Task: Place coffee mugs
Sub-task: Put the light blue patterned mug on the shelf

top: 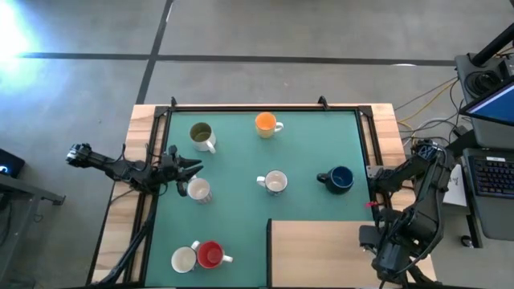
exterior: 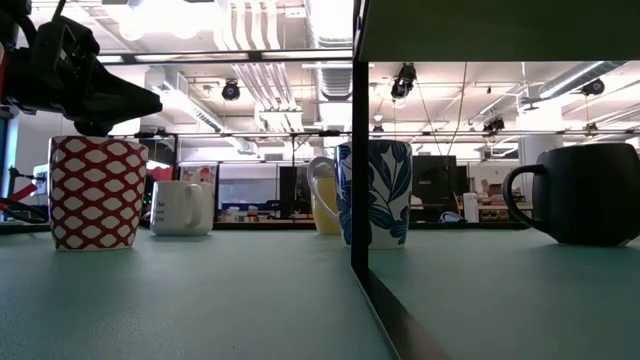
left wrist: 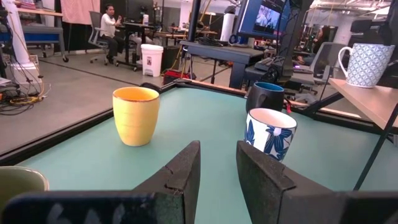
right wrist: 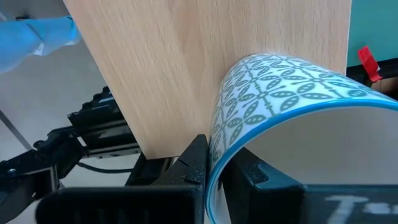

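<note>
Mugs crowd the mat (top: pixel 241 177); right claw (right wrist: pixel 214 163) pinches a patterned mug's (right wrist: pixel 280 93) rim (over wooden shelf (right wrist: pixel 205 56)); left claw (left wrist: pixel 217 163) spread.

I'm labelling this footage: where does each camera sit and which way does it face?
High view: overhead, straight down on the green mat; both arms show.
Low view: mat level, facing the room; left gripper above.
Left wrist view: past its fingers toward the orange mug.
Right wrist view: right gripper pinching a patterned mug.
Shared: the dark blue mug.

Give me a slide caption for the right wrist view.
Right gripper fingers clamp the rim of a white ceramic mug with a blue-green leaf pattern, beside a pale wooden board.
</note>
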